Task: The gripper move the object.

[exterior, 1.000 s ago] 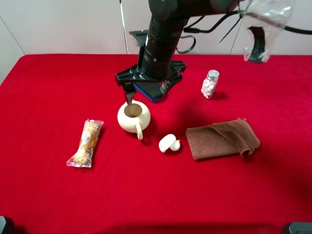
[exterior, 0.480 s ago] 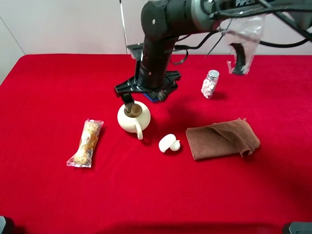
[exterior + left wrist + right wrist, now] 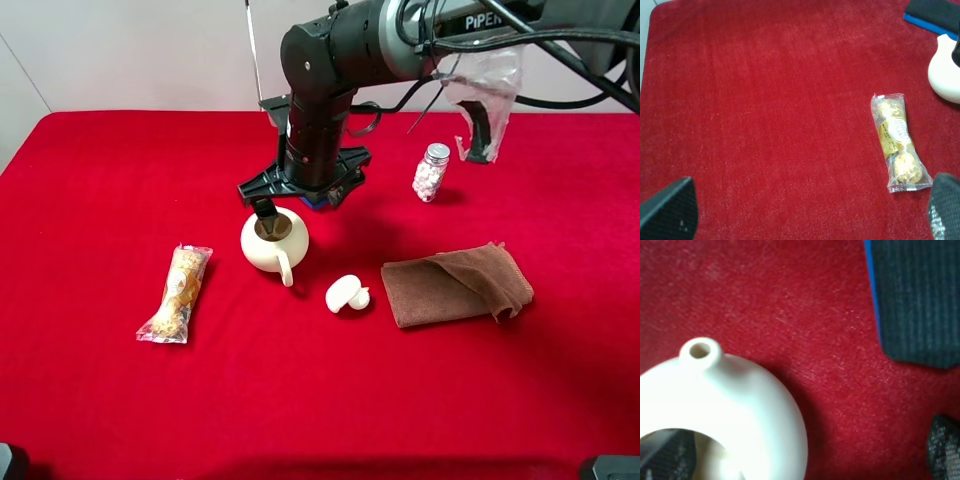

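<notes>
There is one teapot (image 3: pixel 272 243), one lid (image 3: pixel 346 294), one candy packet (image 3: pixel 178 293), one brown cloth (image 3: pixel 455 284), one small jar (image 3: pixel 431 172), one dark pad (image 3: pixel 915 300).

Robot lab bench: red-cloth table (image 3: pixel 90 180), plain white wall (image 3: pixel 120 50), cabled black arm (image 3: pixel 325 70).

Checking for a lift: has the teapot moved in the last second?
No. The teapot sits equally far from the lid as before.

I see the cream teapot (image 3: pixel 272 245) upright and lidless, just left of the counter's (image 3: pixel 90 180) middle, its handle pointing to the near edge. The black gripper (image 3: pixel 280 208) straddles its wall, one finger in the mouth, one outside.
</notes>
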You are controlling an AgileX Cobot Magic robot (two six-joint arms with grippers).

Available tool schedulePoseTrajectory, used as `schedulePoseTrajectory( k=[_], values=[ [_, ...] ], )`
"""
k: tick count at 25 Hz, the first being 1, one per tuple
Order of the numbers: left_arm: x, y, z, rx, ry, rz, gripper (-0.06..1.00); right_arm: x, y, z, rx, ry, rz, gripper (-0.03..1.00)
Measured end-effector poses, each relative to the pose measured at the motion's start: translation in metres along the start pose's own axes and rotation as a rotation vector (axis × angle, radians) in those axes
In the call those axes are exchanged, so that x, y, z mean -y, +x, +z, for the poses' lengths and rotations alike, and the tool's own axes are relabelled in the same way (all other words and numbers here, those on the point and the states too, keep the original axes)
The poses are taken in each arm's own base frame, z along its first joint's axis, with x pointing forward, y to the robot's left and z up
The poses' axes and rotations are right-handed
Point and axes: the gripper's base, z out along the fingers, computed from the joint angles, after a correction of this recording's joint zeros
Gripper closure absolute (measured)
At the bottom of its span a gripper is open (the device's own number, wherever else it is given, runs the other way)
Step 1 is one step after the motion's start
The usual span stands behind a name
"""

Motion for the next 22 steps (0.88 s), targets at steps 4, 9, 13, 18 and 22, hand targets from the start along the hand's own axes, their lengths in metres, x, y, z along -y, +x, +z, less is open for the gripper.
schedulePoseTrajectory(
  k=[4, 9, 13, 18, 22],
  values=[
    [0.000, 0.000, 0.000, 0.000, 0.000, 0.000, 0.04, 0.001, 0.000, 0.000, 0.002, 0.008, -0.004, 0.27],
    [0.000, 0.000, 0.000, 0.000, 0.000, 0.000, 0.04, 0.001, 0.000, 0.004, -0.005, 0.011, -0.004, 0.27],
    [0.000, 0.000, 0.000, 0.000, 0.000, 0.000, 0.04, 0.002, 0.004, 0.019, -0.041, 0.021, -0.003, 0.27],
    [0.000, 0.000, 0.000, 0.000, 0.000, 0.000, 0.04, 0.003, 0.005, 0.024, -0.054, 0.025, -0.003, 0.27],
    [0.000, 0.000, 0.000, 0.000, 0.000, 0.000, 0.04, 0.002, 0.006, 0.024, -0.057, 0.017, 0.006, 0.27]
  ],
)
